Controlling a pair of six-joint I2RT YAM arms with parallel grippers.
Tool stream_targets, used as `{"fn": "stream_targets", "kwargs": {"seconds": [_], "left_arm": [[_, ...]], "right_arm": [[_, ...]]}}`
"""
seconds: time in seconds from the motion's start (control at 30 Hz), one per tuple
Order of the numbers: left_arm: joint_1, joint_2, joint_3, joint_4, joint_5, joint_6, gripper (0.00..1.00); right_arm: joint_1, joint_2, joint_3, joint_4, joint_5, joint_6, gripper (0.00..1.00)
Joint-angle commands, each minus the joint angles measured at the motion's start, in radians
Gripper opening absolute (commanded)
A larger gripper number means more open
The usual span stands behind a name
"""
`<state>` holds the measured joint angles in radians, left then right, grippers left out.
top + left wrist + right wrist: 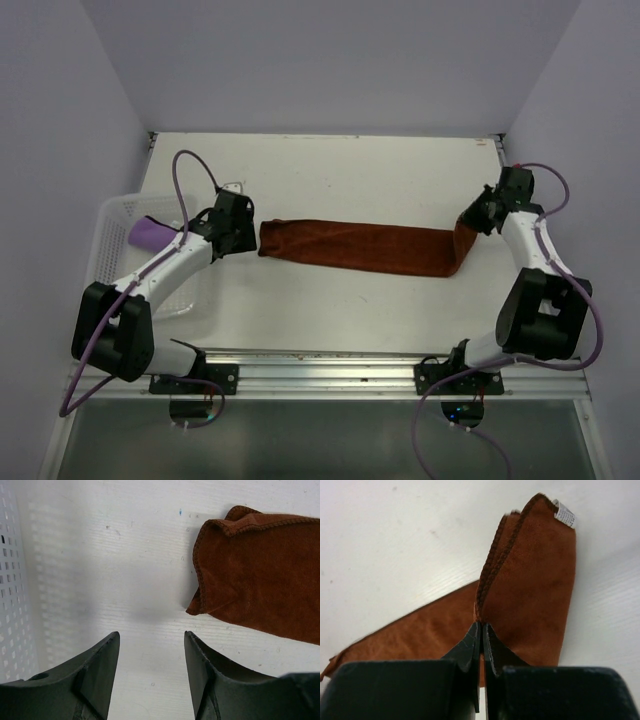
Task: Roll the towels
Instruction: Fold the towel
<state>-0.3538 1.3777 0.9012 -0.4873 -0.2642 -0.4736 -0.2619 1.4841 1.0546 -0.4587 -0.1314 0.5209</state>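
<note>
Orange towel (pixel 360 248) lies stretched left to right; right gripper (pixel 481 629) pinches its upturned right end, left gripper (pixel 151 642) gapes empty nearby.

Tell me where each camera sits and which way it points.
Top external: overhead behind the robot, looking down on the table; left arm and right arm show.
Left wrist: on the left arm, facing the table; open left hand shows, basket beside.
Right wrist: on the right arm; right hand shut on the orange towel.
Shared: all three see the orange towel.
</note>
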Motion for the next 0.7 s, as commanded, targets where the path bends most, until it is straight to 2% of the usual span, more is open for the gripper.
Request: {"fn": "stream_targets", "kwargs": {"seconds": [0.0,0.17,0.27,0.5,0.67], "left_arm": [[0.009,-0.032,0.018,0.007,-0.015,0.029,0.59],[0.022,-0.052,0.007,0.012,0.009,0.036,0.66],[0.029,-0.055,0.005,0.013,0.028,0.039,0.66],[0.047,-0.069,-0.001,0.023,0.056,0.039,0.67],[0.052,-0.078,-0.001,0.023,0.066,0.039,0.67]], "right_arm": [[0.096,-0.007,0.074,-0.006,-0.037,-0.01,0.0],[0.225,0.016,0.105,0.009,-0.027,0.054,0.0],[0.331,0.038,0.159,0.005,0.006,0.085,0.0],[0.55,0.154,0.353,-0.014,0.072,0.142,0.0],[0.65,0.244,0.493,-0.043,0.095,0.166,0.0]]}}
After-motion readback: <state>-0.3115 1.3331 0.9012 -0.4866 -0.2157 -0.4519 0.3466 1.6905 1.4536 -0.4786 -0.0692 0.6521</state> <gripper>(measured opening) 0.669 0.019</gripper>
